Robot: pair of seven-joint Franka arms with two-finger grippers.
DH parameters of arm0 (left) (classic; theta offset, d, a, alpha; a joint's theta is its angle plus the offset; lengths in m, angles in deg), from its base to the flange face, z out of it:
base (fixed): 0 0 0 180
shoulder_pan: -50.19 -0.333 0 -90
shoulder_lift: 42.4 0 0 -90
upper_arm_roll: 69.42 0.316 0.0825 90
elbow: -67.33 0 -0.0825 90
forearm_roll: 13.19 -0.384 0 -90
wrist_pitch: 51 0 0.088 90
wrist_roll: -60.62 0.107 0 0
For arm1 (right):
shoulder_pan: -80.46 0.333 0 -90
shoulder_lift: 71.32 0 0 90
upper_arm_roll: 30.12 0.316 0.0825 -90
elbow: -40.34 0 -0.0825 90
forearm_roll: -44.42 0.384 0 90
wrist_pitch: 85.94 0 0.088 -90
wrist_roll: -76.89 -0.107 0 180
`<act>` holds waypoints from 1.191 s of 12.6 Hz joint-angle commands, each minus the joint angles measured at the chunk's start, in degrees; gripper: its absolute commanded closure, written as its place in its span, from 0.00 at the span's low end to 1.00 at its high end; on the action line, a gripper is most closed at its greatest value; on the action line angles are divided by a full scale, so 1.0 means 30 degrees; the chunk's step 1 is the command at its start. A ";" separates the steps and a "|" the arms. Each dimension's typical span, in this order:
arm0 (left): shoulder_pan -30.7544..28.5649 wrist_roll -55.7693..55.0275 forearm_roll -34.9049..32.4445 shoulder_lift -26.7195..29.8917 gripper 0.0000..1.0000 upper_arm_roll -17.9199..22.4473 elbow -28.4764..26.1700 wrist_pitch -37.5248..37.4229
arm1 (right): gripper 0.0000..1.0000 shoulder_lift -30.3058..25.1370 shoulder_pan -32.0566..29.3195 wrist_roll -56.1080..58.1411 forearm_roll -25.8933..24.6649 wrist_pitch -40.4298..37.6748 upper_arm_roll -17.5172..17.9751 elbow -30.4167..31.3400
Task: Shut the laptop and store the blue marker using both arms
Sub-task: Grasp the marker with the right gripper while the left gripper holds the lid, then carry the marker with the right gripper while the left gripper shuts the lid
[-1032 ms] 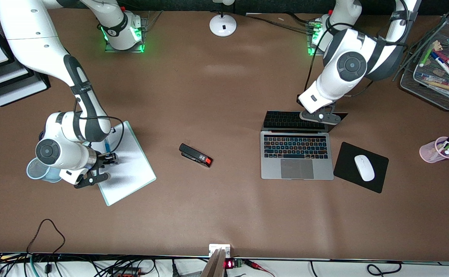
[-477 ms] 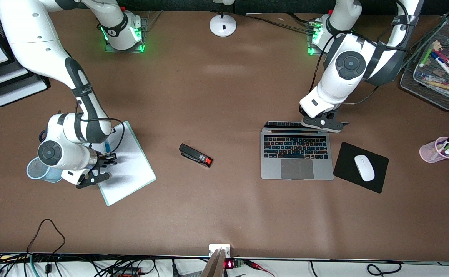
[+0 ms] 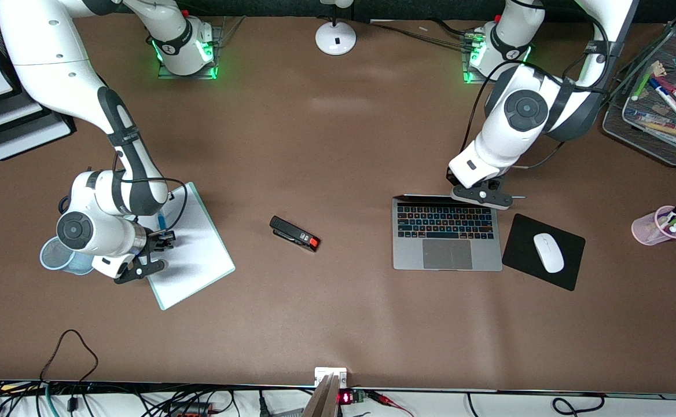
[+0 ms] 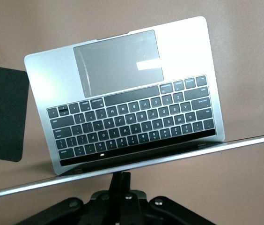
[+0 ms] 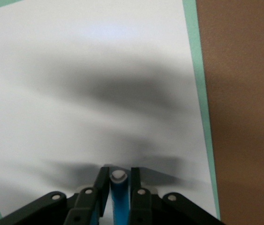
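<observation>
Brown matte table [image 3: 338,145] is spread beneath both arms, with cables along its nearer edge. A black stapler [image 3: 294,233] lies between a white clipboard [image 3: 196,255] and the slim silver-grey laptop [image 3: 447,240], beside which a black mouse pad [image 3: 523,243] is placed. The left gripper [image 3: 482,196], fingers shut, is pressed against the lid's top edge. The right gripper [image 5: 118,187] is closing around the light-blue marker [image 5: 119,199] over the clipboard.
</observation>
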 commanded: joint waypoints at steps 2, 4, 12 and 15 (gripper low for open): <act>-0.0277 -0.0036 -0.1455 -0.1679 0.99 -0.0004 0.1515 0.0372 | 0.78 0.0085 -0.0079 0.0298 0.0050 0.0035 0.0028 -0.0180; -0.0569 0.0051 -0.1486 -0.2264 0.99 -0.0004 0.1516 0.1164 | 0.84 0.0085 -0.0050 0.0269 0.0051 -0.0082 0.0028 -0.0151; -0.0600 0.0110 -0.1660 -0.3612 1.00 0.0025 0.2246 0.2337 | 0.96 -0.1170 -0.0167 0.0386 -0.0008 -0.0111 0.0028 -0.0414; -0.0688 0.0140 -0.2424 -0.4813 1.00 0.0025 0.2716 0.3797 | 0.98 -0.2517 -0.0196 0.1816 0.0079 -0.0141 0.0057 -0.0414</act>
